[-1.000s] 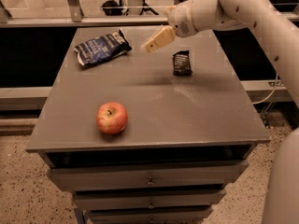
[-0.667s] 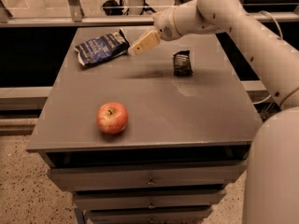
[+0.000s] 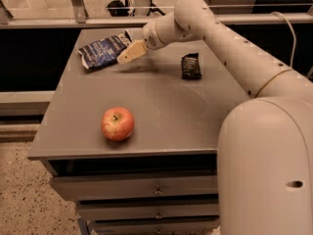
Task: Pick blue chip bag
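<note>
"Navy-blue foil, crinkled, white lettering, whitish ends. Where do I log the blue chip bag [image 3: 104,50]?" — A

"Flat on the grey desk [image 3: 161,106], just left of the gripper [image 3: 128,55] as seen in the camera view, toward the desk's far left corner. The gripper's tan tip points down-left at the bag's right edge." — B

"Contact?" — A

"Cannot tell. Tip and bag edge meet or nearly meet from this angle. The bag lies on the desk, not lifted." — B

"Gripper state?" — A

"Cannot tell whether it is open or closed: it reads as one tan wedge from this side. Nothing is seen held in it. It hangs a little above the desk, with a soft shadow beneath." — B

"Arm?" — A

"The white arm [image 3: 230,53] comes in from the right foreground. Its elbow is high over the desk's far edge and its wrist is bent down toward the bag." — B

"Other items, relative to the gripper?" — A

"The black snack packet [image 3: 190,66] lies on the desk to the gripper's right, well apart from it and smaller than the bag. The red-and-yellow apple [image 3: 117,124] sits nearer the camera than the gripper, well apart, stem dimple up, close to the desk's front edge. The drawers [image 3: 156,190] are below the desk top, well under the gripper, and closed." — B
</note>
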Robot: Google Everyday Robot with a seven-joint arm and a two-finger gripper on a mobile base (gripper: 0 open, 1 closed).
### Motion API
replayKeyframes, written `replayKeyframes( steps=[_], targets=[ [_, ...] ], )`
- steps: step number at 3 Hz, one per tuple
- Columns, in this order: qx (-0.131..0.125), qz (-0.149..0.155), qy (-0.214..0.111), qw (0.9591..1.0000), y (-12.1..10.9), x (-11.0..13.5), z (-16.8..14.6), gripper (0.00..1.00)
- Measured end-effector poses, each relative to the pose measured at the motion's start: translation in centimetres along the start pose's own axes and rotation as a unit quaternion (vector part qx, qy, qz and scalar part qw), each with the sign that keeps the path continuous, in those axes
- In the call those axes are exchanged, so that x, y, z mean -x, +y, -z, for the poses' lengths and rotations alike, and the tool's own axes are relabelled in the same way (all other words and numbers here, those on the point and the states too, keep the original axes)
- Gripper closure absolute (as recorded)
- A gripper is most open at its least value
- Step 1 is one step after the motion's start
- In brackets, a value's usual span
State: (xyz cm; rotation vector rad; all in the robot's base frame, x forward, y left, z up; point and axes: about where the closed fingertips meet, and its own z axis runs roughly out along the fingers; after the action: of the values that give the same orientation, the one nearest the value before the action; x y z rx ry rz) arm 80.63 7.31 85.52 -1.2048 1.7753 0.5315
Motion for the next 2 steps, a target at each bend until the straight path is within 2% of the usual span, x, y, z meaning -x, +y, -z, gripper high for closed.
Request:
replayKeyframes(
  steps=[1, 2],
  targets=[
    [-0.005, -0.012, 0.0, 0.9999, -0.44, 0.14, -2.19, 0.02],
    [-0.009, -0.023, 0.005, 0.9997, -0.44, -0.05, -3.17, 0.25]
  ],
)
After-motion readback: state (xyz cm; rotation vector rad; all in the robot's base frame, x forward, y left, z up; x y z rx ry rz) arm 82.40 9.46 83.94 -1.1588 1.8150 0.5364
